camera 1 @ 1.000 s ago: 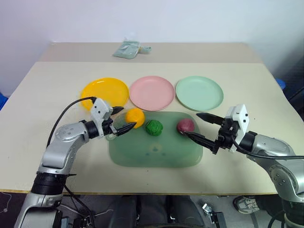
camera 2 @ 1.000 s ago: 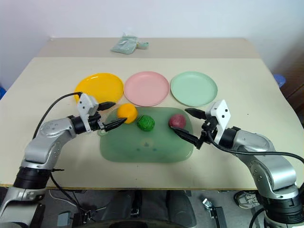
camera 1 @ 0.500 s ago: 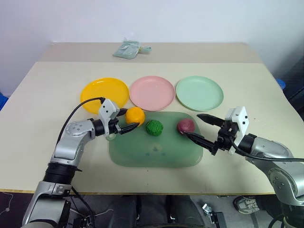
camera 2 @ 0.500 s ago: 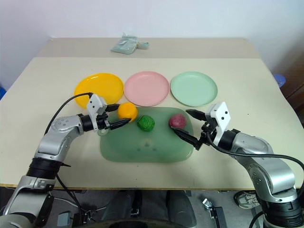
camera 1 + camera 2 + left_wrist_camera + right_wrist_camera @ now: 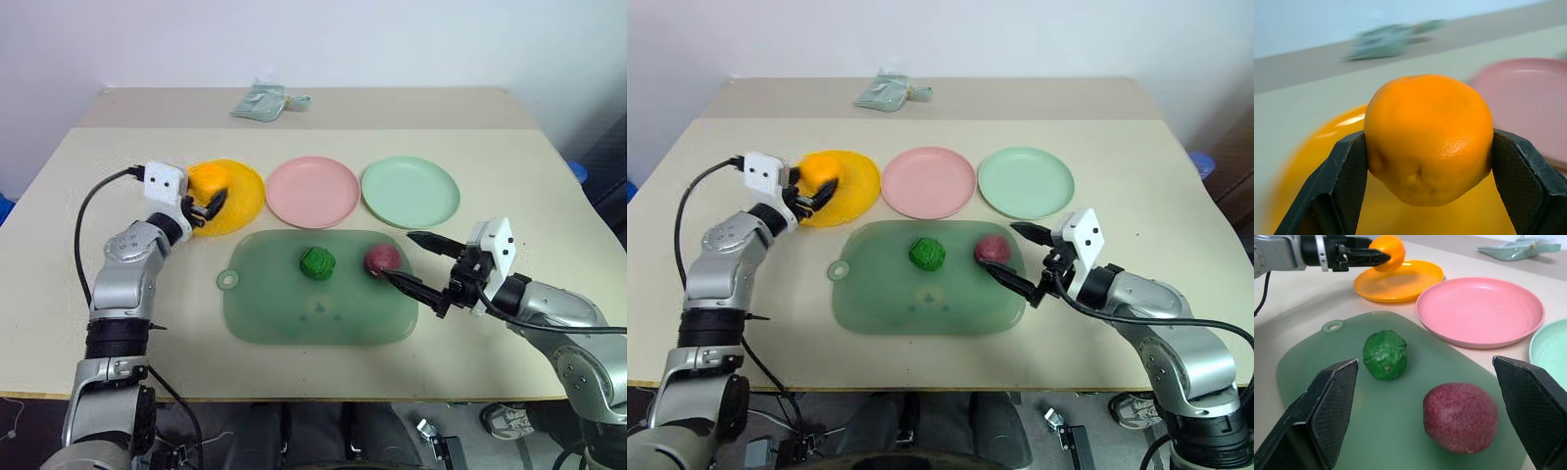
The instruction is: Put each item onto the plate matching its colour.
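My left gripper (image 5: 211, 204) is shut on the smooth orange item (image 5: 1427, 137) and holds it just above the yellow-orange plate (image 5: 243, 186). The bumpy dark green item (image 5: 317, 262) and the maroon-red item (image 5: 382, 258) lie on the large green tray (image 5: 294, 313). The pink plate (image 5: 313, 191) and the mint green plate (image 5: 410, 192) stand bare behind the tray. My right gripper (image 5: 397, 256) is open at the tray's right end. Its fingers stand either side of the maroon item's near flank without touching it.
A folded pale green packet (image 5: 263, 101) lies at the table's far edge. The tray's hole tab (image 5: 226, 281) points left. Bare tabletop lies to the left of the yellow plate and to the right of the mint plate.
My left gripper closed on the orange item, lifted it off the tray's left end and carried it back and to the left over the yellow plate. The right arm stayed put.
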